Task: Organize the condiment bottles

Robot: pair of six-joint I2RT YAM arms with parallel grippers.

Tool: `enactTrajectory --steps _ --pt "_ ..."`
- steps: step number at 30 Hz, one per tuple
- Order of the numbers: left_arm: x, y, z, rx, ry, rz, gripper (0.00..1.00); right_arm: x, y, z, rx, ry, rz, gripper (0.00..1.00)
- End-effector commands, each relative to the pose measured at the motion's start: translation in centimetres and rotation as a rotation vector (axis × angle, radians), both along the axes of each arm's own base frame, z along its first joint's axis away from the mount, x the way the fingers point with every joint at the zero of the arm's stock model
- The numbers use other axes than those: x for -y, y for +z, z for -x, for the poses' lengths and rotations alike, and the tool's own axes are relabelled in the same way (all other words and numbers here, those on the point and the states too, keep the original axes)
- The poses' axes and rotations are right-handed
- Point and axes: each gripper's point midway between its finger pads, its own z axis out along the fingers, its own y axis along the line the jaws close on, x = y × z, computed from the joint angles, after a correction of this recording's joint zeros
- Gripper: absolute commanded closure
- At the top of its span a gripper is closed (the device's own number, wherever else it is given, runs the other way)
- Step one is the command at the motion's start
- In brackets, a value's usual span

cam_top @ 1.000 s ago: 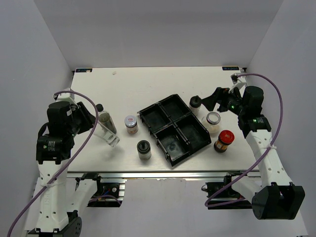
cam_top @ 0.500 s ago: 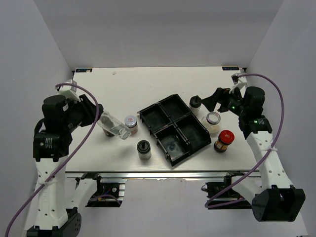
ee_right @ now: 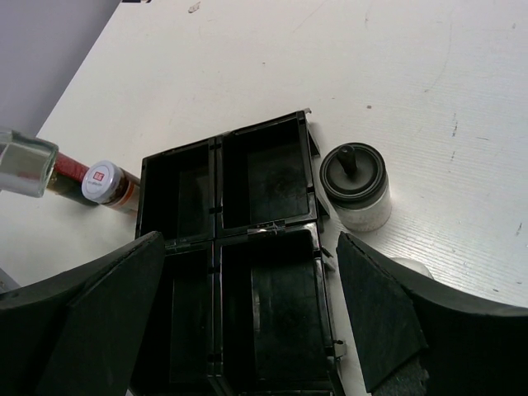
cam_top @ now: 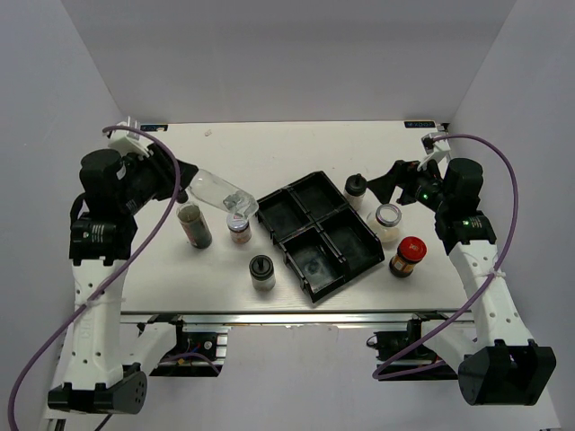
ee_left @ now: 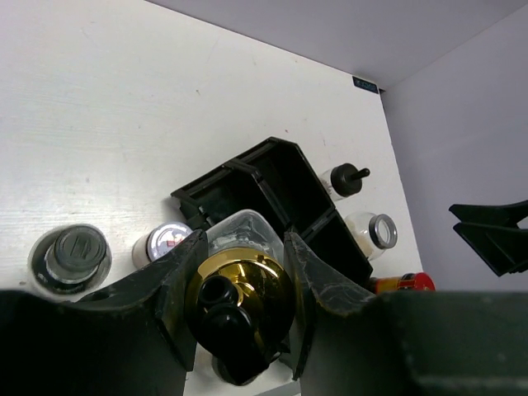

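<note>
With left gripper (ee_left: 243,249), clamps clear gold-spouted bottle (cam_top: 223,191), tilted above counter (cam_top: 296,153) beside tray (cam_top: 316,235). With right gripper (ee_right: 247,264) spread wide and empty, hovers near knob-lidded jar (ee_right: 355,183).

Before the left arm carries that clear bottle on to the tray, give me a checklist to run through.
1. Left hand shut on the clear bottle at its gold spout end: ok.
2. Bottle upright: not ok, it lies almost level in the air.
3. Tray compartments free: ok, all four are empty.
4. Clearance over the white-lidded jar under the bottle's base: cannot tell.
5. Right hand out of the path: ok, open, off the tray's right side.
</note>
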Motion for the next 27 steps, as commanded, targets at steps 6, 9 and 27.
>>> enactTrajectory --steps 6,9,27 --pt "3.3 4.3 -4.2 0.163 -0.071 0.047 1.0 0.5 2.6 -0.6 0.082 -0.021 0.027 0.11" --pt "7.3 3.8 -5.4 0.143 -0.108 -0.029 1.0 0.8 2.6 -0.7 0.085 -0.034 0.037 0.11" --pt "19.9 2.4 -14.7 0.186 -0.238 -0.173 1.0 2.9 1.8 -1.6 0.084 -0.175 0.068 0.11"
